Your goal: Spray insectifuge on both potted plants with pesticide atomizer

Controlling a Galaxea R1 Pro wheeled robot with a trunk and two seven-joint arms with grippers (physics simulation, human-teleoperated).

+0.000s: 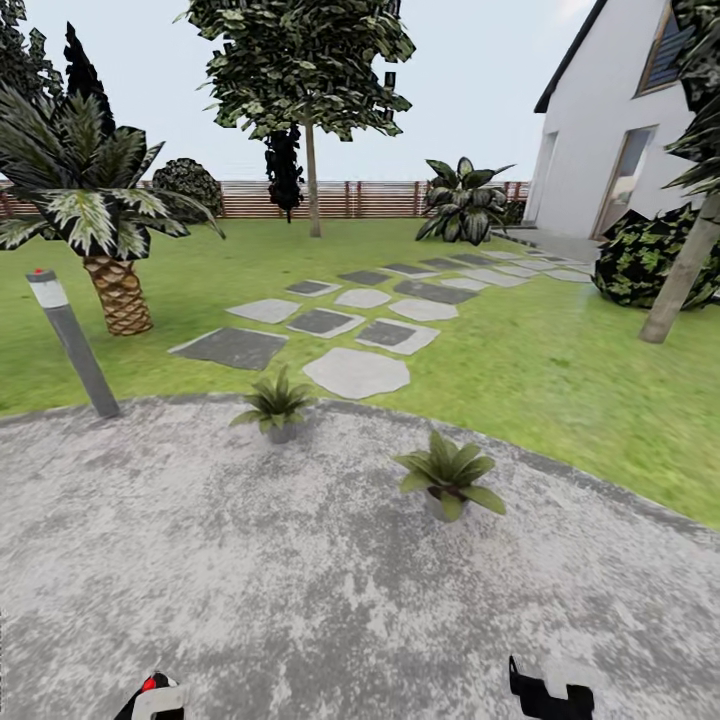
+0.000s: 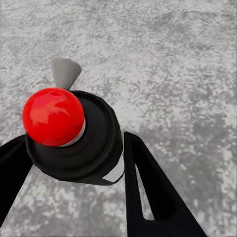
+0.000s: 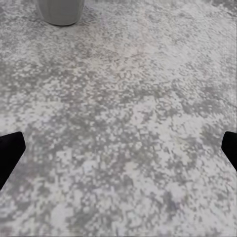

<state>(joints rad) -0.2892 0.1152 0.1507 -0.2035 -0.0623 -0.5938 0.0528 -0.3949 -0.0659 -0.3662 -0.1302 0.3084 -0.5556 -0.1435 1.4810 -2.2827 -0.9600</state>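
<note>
My left gripper (image 2: 69, 148) is shut on the pesticide atomizer (image 2: 94, 148), seen from above: a black top with a red round knob, a grey nozzle and a strip of white label. In the head view it shows at the bottom left as the atomizer (image 1: 152, 690). Two potted plants stand on the grey patio ahead: one potted plant (image 1: 275, 405) near the lawn's edge, the other potted plant (image 1: 450, 478) closer and to the right. My right gripper (image 1: 548, 692) is open and empty above the paving, its fingers (image 3: 10, 153) wide apart. A grey pot (image 3: 59, 12) lies ahead of it.
The round mottled patio (image 1: 300, 580) spreads under both arms. A leaning grey post (image 1: 75, 345) with a red tip stands at its left edge beside a palm shrub (image 1: 100, 220). Stepping stones (image 1: 355, 372) cross the lawn toward a white house (image 1: 620, 130). A fence (image 1: 350, 198) closes the back.
</note>
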